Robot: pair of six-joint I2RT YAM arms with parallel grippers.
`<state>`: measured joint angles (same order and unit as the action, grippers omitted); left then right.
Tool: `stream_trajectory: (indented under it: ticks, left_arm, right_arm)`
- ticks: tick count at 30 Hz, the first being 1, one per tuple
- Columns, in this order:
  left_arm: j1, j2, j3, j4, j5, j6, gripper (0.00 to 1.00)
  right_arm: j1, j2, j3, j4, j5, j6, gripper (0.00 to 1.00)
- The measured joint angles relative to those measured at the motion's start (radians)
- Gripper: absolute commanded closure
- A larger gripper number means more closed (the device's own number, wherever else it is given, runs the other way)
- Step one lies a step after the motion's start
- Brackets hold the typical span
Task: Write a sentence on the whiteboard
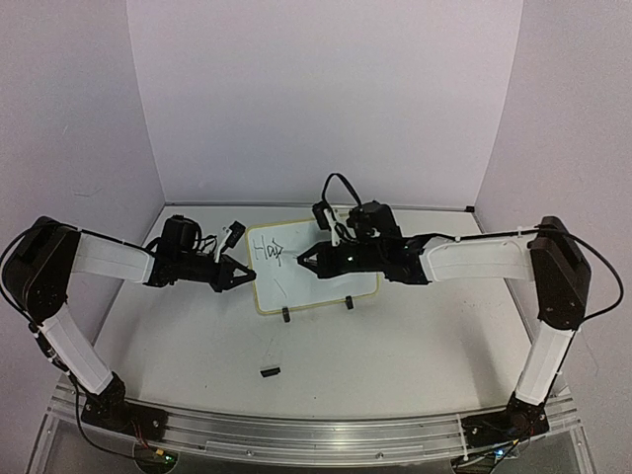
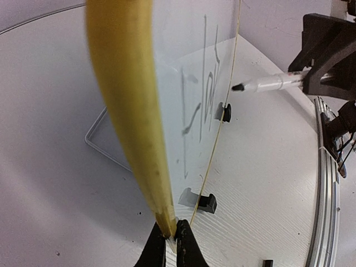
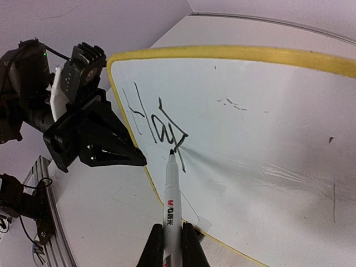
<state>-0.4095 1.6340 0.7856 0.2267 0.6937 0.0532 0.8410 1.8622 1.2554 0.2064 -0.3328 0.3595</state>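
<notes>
The whiteboard (image 1: 318,269) with its pale yellow rim stands tilted on two black clip feet at mid table. Black marker strokes reading about "Hap" (image 1: 268,251) sit at its upper left, also in the right wrist view (image 3: 158,125). My left gripper (image 1: 240,274) is shut on the board's left rim (image 2: 130,111). My right gripper (image 1: 304,260) is shut on a white marker (image 3: 172,200), its black tip (image 3: 171,151) at the last stroke on the board. The marker also shows in the left wrist view (image 2: 267,84).
A small black cap (image 1: 269,371) lies on the white table in front of the board. A wire stand (image 2: 103,142) props the board from behind. An aluminium rail (image 1: 316,430) runs along the near edge. Lilac walls enclose the back and sides.
</notes>
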Motion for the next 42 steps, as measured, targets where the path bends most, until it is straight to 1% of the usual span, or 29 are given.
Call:
stream_trajectory:
  ticks: [4, 7, 30, 42]
  left_arm:
    - [0.0, 0.0, 0.0, 0.0, 0.0, 0.0, 1.0]
    - [-0.001, 0.0, 0.0, 0.0, 0.0, 0.0, 1.0]
    - [-0.002, 0.0, 0.0, 0.0, -0.006, 0.0, 1.0]
    - [-0.002, 0.0, 0.0, 0.0, -0.007, 0.0, 1.0]
  right_arm:
    - [0.0, -0.061, -0.009, 0.005, 0.011, -0.001, 1.0]
    - [0.0, -0.079, -0.008, 0.021, 0.026, -0.004, 1.0]
    - [-0.011, -0.018, 0.006, -0.005, 0.063, -0.009, 1.0]
    - [-0.01, -0.018, -0.072, -0.014, 0.037, 0.016, 1.0]
